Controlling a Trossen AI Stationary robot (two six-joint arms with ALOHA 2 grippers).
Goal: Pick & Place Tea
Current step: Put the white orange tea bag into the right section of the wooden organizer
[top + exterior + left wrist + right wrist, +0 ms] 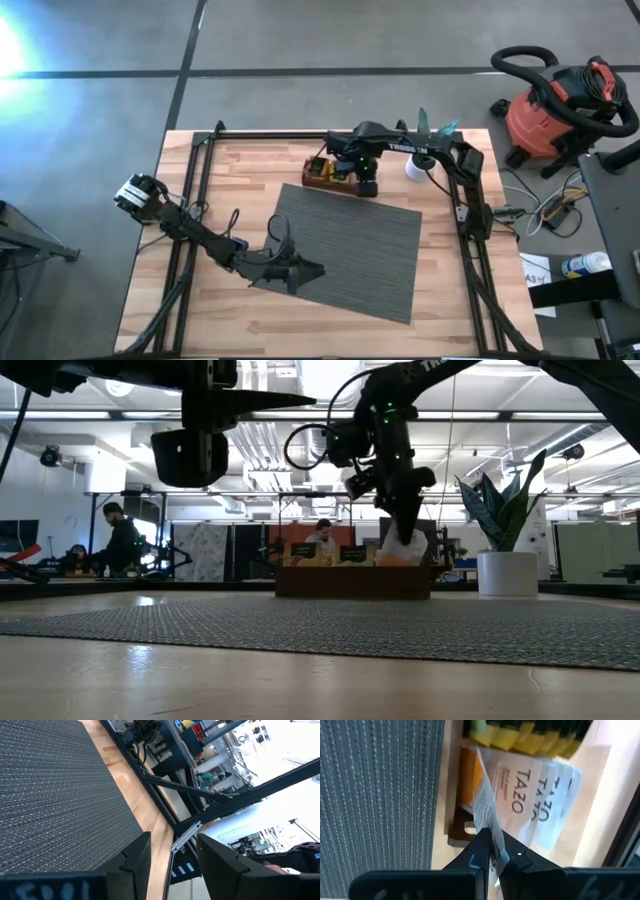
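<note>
Right fingers: the right gripper [495, 854] has its two dark fingers [479, 849] clenched on the edge of one flat white tea-bag sachet [485, 807] with grey print, which stands on edge between them.
Right gripper place: in the high view it [366, 182] sits above the wooden tray, at about 12 o'clock on the desk, just past the far edge of the mat; the low view shows it [404, 538] reaching down to the tray's top.
Tea: white sachets lettered TAZO [527, 790] lie fanned just beyond the held one, orange ones [468, 775] beside them and yellow ones [520, 739] farther on, all in or at the tray.
Tray: the long dark brown wooden tray [328, 176] lies at the mat's 12 o'clock edge; in the low view it [350, 581] stands behind the mat with sachets showing over its rim.
Left fingers: the left gripper [172, 865] has its fingers [137, 857] released, spread apart with nothing between them.
Left gripper place: it [310, 268] hangs over the mat's 8 o'clock edge, well apart from the tray.
Mat: the grey ribbed mat [350, 250] lies at the middle of the light wooden desk [240, 190].
Surroundings: a white pot holding a green plant [500, 555] stands at 1 o'clock by the tray; a red shop vacuum [555, 110] stands on the floor at 2 o'clock off the desk.
Room: people [120, 540] show far behind the desk in the low view.
</note>
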